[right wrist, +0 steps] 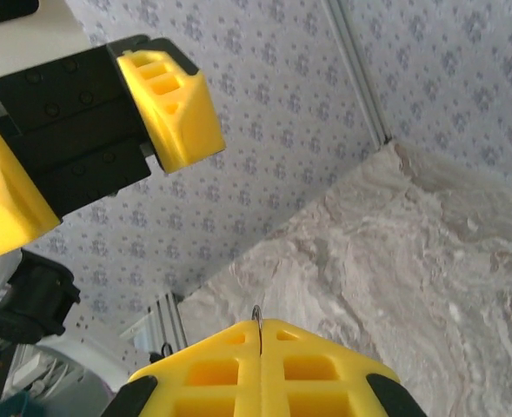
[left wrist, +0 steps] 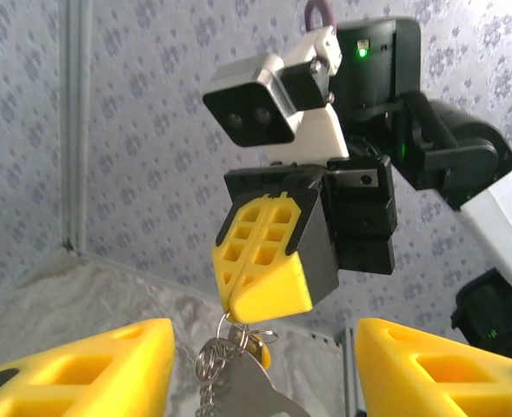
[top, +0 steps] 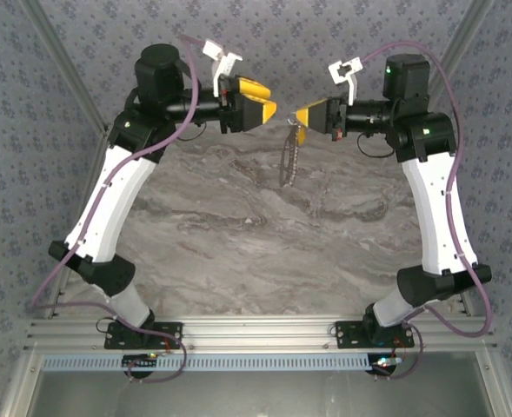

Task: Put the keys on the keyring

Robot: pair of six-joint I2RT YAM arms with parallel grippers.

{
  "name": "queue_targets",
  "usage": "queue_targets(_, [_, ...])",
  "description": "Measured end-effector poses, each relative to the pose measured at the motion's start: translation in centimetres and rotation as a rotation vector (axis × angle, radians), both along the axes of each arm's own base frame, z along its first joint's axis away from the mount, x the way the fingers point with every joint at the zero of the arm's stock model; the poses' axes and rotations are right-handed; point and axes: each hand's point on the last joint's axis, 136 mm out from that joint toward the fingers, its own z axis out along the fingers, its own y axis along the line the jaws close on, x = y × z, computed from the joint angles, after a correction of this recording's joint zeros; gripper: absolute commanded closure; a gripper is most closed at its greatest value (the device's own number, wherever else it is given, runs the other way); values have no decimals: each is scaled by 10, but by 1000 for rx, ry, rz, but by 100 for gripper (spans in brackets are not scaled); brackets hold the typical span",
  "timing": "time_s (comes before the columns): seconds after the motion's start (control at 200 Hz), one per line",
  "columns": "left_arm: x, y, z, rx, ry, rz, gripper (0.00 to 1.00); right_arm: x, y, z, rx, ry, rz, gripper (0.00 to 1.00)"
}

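Observation:
My right gripper (top: 301,117) is shut on the keyring (left wrist: 224,327), a thin silvery wire ring held high above the marble table (top: 238,234). From the ring hang a small key with a yellow head (left wrist: 262,354), a larger silver key (left wrist: 247,391) and a short chain (top: 289,163). In the right wrist view a sliver of the ring (right wrist: 257,316) pokes out between the closed yellow fingers (right wrist: 325,369). My left gripper (top: 269,100) is open and faces the right one; its yellow fingers (left wrist: 82,373) are still short of the hanging keys without touching them.
Patterned fabric walls close in the back and both sides. A metal frame post (right wrist: 355,69) runs down the back corner. Both arms reach over the far part of the table, with bare marble below them.

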Motion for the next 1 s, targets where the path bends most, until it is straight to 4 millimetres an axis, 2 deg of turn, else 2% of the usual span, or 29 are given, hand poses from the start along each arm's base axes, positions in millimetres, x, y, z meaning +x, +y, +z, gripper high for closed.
queue_targets(0.135, [8, -11, -26, 59, 67, -41, 50, -3, 1, -12, -25, 36, 16, 100])
queue_targets(0.28, [9, -21, -42, 101, 118, -81, 51, -7, 2, -15, -33, 46, 30, 100])
queue_targets(0.69, [1, -33, -45, 115, 138, -136, 53, -12, 4, -14, -22, 50, 58, 100])
queue_targets(0.999, [0, -35, -52, 130, 159, -148, 55, -8, 0, -4, 25, 24, 55, 100])
